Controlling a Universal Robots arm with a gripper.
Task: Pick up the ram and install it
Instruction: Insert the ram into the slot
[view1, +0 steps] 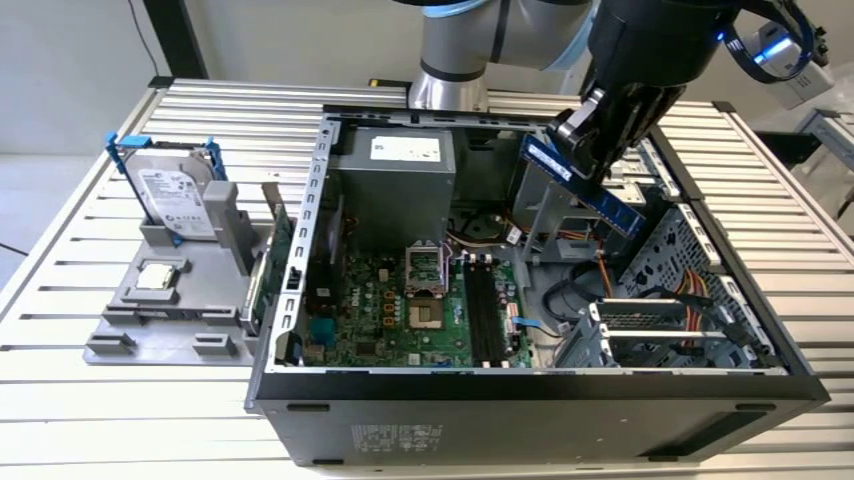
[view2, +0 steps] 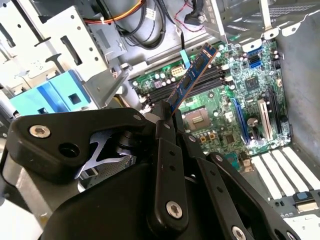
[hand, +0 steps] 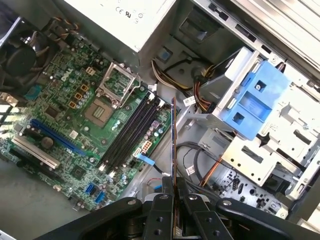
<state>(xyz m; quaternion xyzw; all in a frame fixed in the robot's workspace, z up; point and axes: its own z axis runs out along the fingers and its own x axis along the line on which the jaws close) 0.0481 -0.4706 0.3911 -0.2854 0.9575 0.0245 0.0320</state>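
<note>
This is the carrying step. My gripper (view1: 585, 145) is closed tight on the ram (view1: 611, 203), near its middle. The stick hangs tilted over the open computer case (view1: 307, 250), well apart from the black memory slots (hand: 131, 134), which look unoccupied, I think. Seating calls for bringing the ram parallel to one slot.

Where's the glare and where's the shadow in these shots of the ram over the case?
Exterior view: table slats bright, motherboard dimmer inside the case. Second wrist view: metal cage washed out, gripper dark, ram well lit. First wrist view: power supply glares white.
</note>
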